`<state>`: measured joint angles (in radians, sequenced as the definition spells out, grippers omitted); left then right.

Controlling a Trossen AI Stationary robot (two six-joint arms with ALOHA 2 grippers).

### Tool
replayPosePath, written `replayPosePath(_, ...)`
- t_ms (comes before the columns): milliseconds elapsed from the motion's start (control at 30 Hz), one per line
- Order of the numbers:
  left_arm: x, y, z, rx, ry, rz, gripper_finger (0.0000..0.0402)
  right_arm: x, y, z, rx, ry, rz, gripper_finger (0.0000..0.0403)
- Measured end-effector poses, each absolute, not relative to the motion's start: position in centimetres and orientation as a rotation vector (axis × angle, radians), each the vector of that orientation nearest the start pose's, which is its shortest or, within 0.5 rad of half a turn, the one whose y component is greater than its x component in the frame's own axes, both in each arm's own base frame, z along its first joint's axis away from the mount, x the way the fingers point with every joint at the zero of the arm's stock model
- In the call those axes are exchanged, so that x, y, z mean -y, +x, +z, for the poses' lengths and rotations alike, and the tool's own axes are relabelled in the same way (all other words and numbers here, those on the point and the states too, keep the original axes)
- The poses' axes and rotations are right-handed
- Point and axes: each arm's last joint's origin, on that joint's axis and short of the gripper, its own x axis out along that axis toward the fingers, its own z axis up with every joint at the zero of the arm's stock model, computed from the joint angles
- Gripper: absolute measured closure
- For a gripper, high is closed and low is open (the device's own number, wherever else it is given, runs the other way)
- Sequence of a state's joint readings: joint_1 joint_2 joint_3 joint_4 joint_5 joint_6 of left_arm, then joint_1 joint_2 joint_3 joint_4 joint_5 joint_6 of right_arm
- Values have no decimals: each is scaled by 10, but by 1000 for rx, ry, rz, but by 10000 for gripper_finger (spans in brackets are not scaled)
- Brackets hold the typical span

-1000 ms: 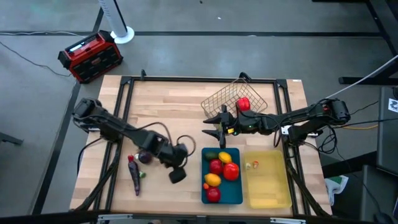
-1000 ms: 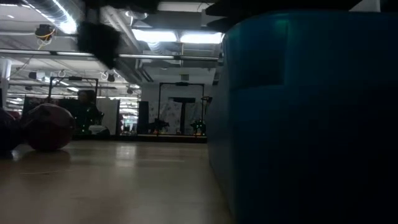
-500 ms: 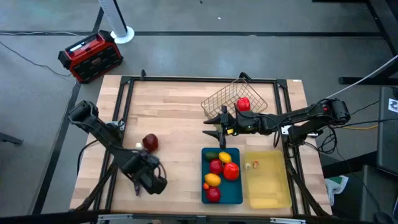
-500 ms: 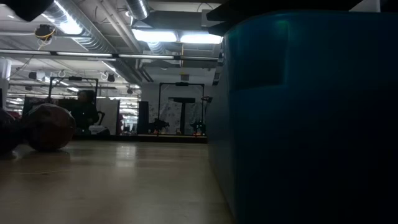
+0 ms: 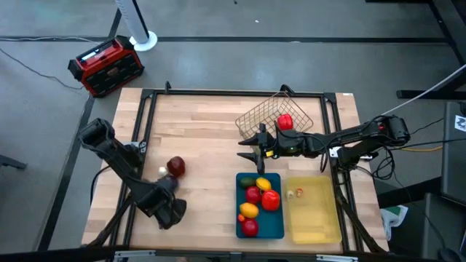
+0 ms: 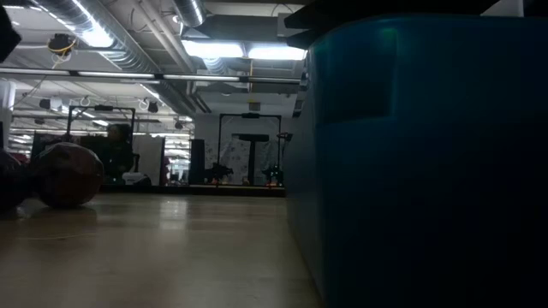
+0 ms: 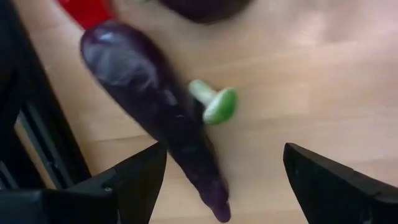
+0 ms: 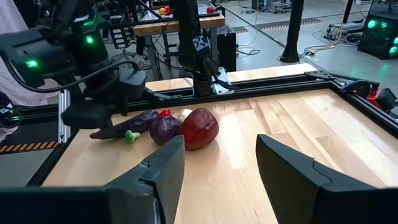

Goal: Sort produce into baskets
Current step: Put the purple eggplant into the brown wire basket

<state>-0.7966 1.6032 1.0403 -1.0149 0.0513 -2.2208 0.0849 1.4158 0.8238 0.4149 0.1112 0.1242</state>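
Surface: wooden table (image 5: 196, 135), framed by black rails.
Left side: red apple (image 5: 175, 166), eggplant (image 7: 155, 99).
Middle: wire basket (image 5: 263, 116).
Front right: blue tray (image 5: 277, 222), yellow tray (image 5: 314, 222), placed side by side.

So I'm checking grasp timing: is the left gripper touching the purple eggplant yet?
Apart. In the left wrist view the left gripper has a finger either side of the eggplant, with bare wood showing between each finger and it.
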Motion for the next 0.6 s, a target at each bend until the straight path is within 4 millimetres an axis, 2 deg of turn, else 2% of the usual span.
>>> replayPosePath(167, 191, 178, 186, -1305, -1136, 1220, 90, -23, 310, 260, -174, 107, -37, 205)
replayPosePath(400, 184, 169, 187, -1296, -1046, 1339, 90, -23, 310, 260, -174, 107, -37, 205)
replayPosePath(600, 180, 166, 184, -1286, -1010, 1375, 90, -23, 310, 260, -175, 107, -37, 205)
